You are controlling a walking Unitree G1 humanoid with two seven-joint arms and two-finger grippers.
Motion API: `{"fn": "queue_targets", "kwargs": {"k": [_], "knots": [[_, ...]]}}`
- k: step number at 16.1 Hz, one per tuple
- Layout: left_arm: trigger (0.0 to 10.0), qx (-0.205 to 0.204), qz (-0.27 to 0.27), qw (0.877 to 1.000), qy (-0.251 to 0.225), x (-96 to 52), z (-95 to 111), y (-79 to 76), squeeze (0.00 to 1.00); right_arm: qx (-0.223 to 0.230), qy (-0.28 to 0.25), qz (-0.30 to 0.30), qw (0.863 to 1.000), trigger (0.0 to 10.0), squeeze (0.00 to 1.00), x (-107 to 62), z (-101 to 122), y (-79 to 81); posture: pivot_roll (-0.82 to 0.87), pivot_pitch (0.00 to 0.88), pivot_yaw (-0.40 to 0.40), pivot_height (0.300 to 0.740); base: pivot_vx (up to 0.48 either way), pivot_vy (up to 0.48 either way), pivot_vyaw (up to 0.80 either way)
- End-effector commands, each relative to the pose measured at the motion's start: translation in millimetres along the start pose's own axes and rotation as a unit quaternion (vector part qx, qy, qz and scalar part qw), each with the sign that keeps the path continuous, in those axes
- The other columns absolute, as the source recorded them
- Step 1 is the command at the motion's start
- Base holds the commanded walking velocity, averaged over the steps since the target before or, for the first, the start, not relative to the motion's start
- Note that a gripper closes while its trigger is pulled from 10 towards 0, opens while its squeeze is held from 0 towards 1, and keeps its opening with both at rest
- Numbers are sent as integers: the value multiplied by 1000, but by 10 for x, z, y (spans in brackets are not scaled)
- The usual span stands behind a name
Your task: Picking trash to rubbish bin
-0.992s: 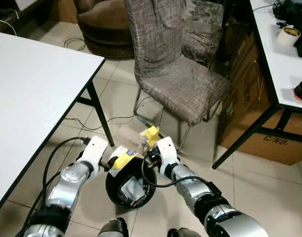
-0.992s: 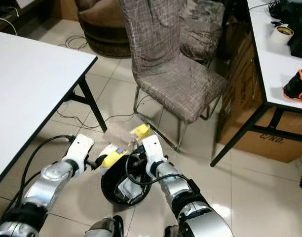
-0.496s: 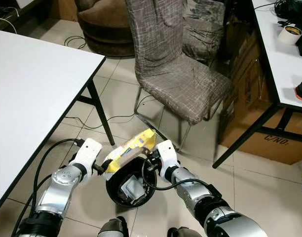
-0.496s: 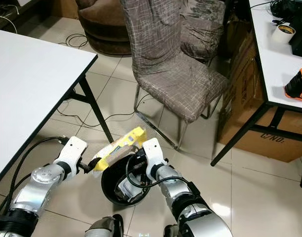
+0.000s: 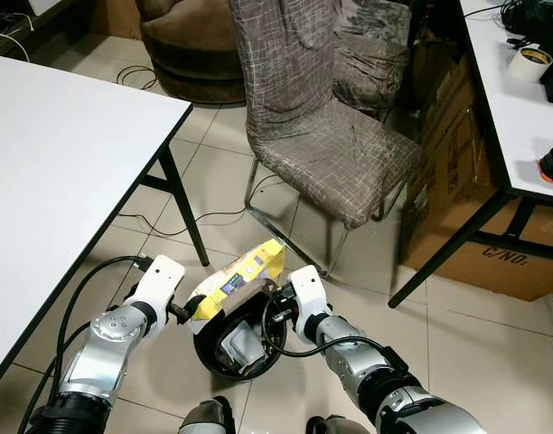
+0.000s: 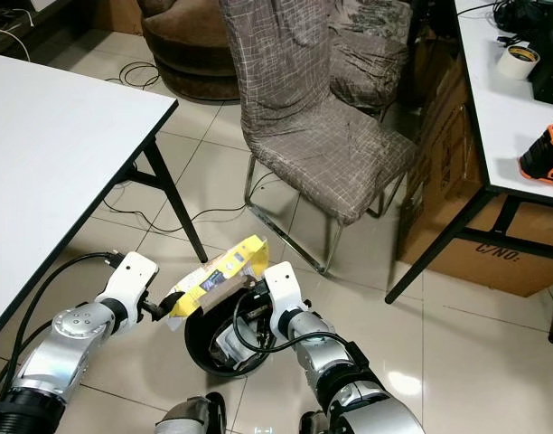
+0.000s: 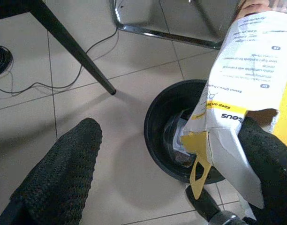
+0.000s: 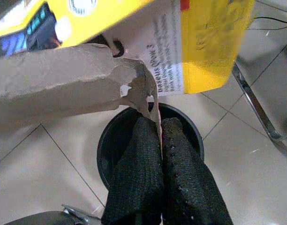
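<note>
Right gripper (image 8: 157,140) has its two black fingers pressed tight together on a torn edge of the flattened yellow cardboard box (image 5: 236,282), pinching it from the side nearer the chair. Left gripper (image 5: 184,310) stands wide apart at the box's other end: one finger (image 7: 64,173) is clear of it over the floor, the other lies against the torn yellow and white flap, so nothing is clamped there.

That box (printed white on one face, bare brown card inside) hangs tilted just above the black rubbish bin (image 5: 213,348), its higher end toward the chair. Inside the bin lies some pale crumpled trash (image 5: 238,346).

Round the bin is a tiled floor (image 5: 493,362). Just behind it stands a grey fabric-covered chair (image 5: 322,136) on chrome legs, and beside that a black table leg with thin cables trailing across the tiles. A white table (image 5: 60,172) fills the robot's left; on the right, a second white table (image 5: 516,108) bears a roll of tape (image 5: 529,63), with a brown cardboard carton (image 5: 475,226) underneath.
</note>
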State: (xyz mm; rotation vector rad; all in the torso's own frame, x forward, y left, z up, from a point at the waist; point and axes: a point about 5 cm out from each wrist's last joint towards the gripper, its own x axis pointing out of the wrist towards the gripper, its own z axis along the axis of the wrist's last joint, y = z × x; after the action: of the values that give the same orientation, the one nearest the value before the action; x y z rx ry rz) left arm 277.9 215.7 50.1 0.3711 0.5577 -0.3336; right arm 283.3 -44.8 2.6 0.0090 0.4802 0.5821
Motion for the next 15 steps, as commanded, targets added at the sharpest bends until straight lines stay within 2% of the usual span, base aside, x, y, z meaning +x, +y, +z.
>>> {"fn": "queue_targets", "kwargs": {"k": [1, 5, 10, 12, 14, 15], "knots": [[10000, -8, -8, 1000, -3, -37, -3, -2, 0, 6, 19, 2, 1000, 10000, 0, -28, -113, 18, 128, 185, -29, 740, 0, 0, 0], [10000, -26, -38, 999, -28, -71, 57, -55, 0, 8, 25, 1, 1000, 10000, 0, -45, -158, 16, 129, 184, -27, 740, 0, 0, 0], [10000, -29, -65, 997, -36, -119, 66, -93, 0, 10, 31, -2, 999, 10000, 0, -59, -190, 5, 131, 185, -27, 740, 0, 0, 0], [10000, -16, -56, 998, -21, -122, 15, -69, 0, 11, 31, -2, 999, 10000, 0, -62, -198, 7, 125, 184, -26, 740, 0, 0, 0], [10000, -1, -36, 999, 5, -92, -76, -43, 0, 31, 16, -15, 999, 10000, 0, -63, -177, -6, 101, 176, -24, 740, 0, 0, 0], [10000, -11, -18, 1000, 11, -61, -111, -32, 0, 49, -4, -23, 999, 10000, 0, -75, -156, -20, 87, 172, -22, 740, 0, 0, 0]]}}
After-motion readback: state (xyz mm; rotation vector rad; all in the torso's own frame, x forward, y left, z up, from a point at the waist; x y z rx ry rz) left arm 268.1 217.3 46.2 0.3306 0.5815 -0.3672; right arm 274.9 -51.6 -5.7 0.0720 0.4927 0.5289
